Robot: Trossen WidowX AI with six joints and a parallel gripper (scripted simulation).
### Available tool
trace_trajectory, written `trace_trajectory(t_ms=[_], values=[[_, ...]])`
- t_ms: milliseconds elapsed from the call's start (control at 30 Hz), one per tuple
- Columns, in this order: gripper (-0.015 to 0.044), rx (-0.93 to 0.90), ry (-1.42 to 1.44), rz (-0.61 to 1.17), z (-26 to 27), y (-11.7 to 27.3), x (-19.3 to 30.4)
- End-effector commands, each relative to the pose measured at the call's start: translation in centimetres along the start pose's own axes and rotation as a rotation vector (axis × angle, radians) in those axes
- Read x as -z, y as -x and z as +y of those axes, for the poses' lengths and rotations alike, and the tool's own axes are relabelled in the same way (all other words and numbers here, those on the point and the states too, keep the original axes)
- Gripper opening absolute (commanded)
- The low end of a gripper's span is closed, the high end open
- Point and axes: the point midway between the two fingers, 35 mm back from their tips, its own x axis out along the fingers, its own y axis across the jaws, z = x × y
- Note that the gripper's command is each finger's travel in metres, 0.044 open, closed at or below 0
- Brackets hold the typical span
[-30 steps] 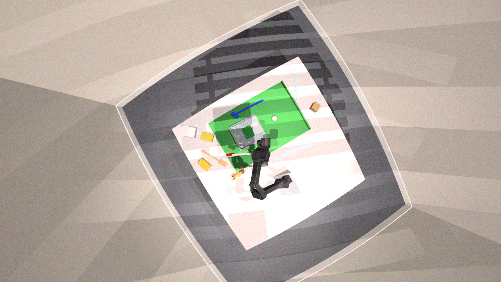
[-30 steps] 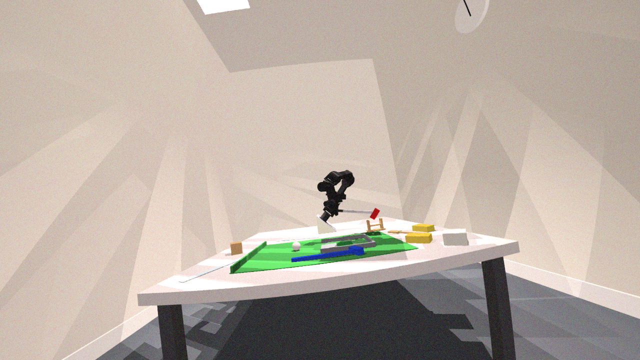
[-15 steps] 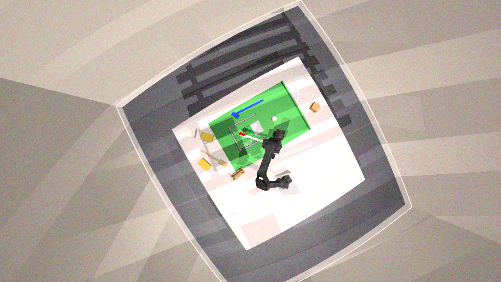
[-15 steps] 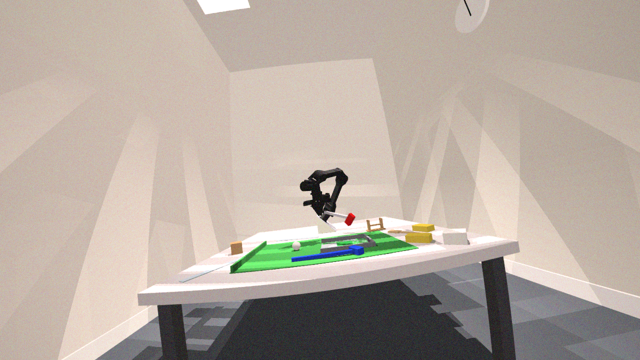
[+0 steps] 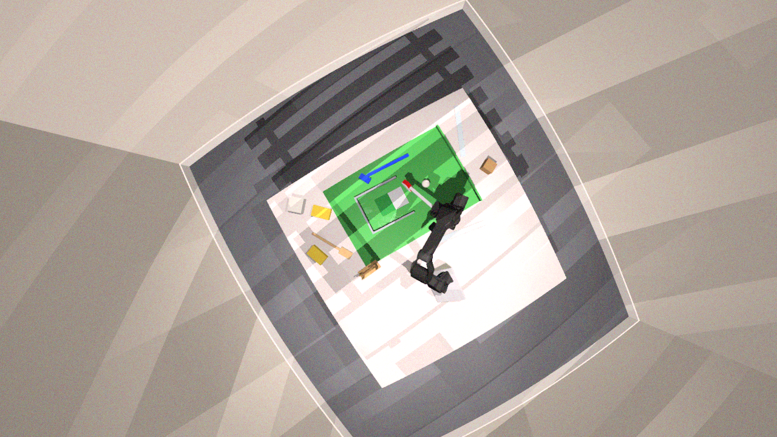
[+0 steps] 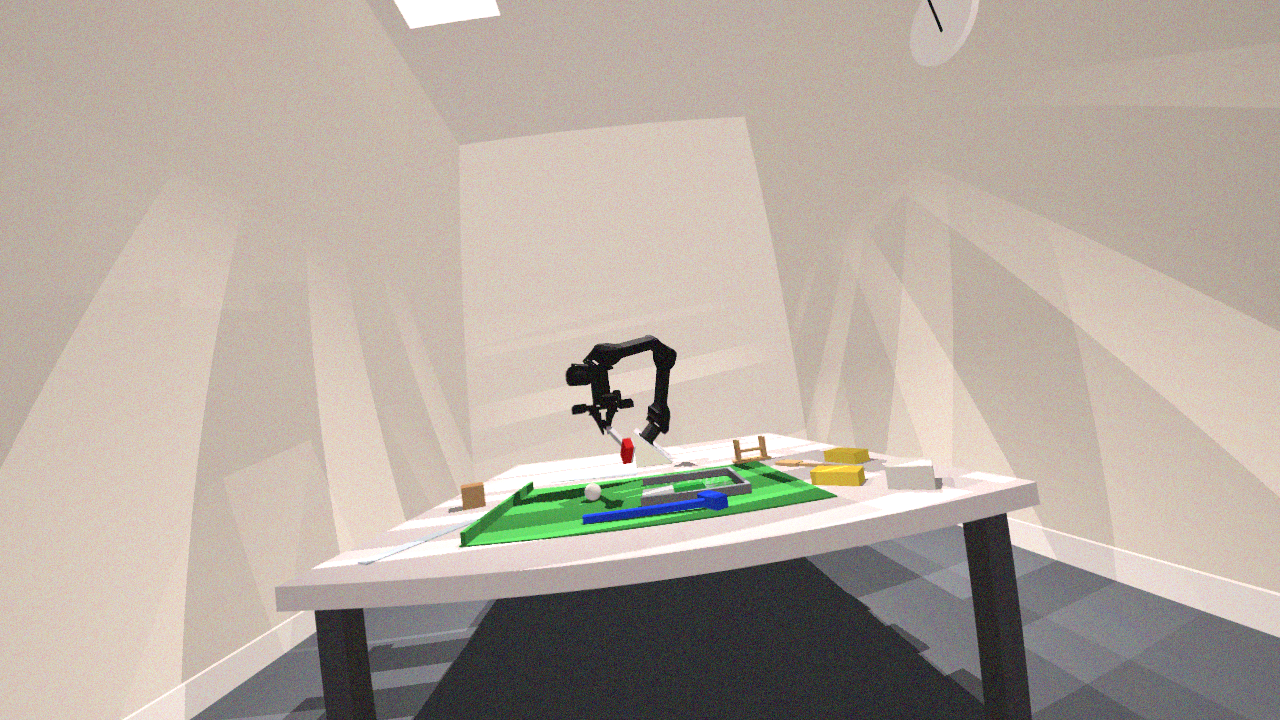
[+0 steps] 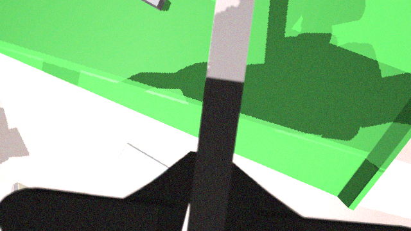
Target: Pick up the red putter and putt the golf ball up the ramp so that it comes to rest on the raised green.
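Top view: the pincer is clamped on the dark grip of the red putter, its blocky red head lifted over the bench. Pickup is done; the putt remains. The smooth, round golf ball sits on flat green turf, between the pale ramp and the raised strip towards the bench's edge near the tan wooden cube.
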Motion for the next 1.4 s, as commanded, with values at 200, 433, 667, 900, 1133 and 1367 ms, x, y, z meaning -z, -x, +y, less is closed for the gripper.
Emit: trace_trajectory(t_ms=[200, 433, 667, 900, 1133, 1367], values=[[0.0000, 0.013, -0.279, 0.017, -5.6, -0.3, 4.9], [0.0000, 0.013, -0.345, 0.022, -6.8, -0.5, 6.2], [0.0000, 0.013, -0.345, 0.022, -6.8, -2.4, 6.2], [0.0000, 0.012, -0.345, 0.022, -6.8, -4.5, 6.3], [0.0000, 0.012, -0.344, 0.021, -6.8, -5.2, 6.3], [0.0000, 0.012, -0.344, 0.021, -6.8, -6.3, 6.3]])
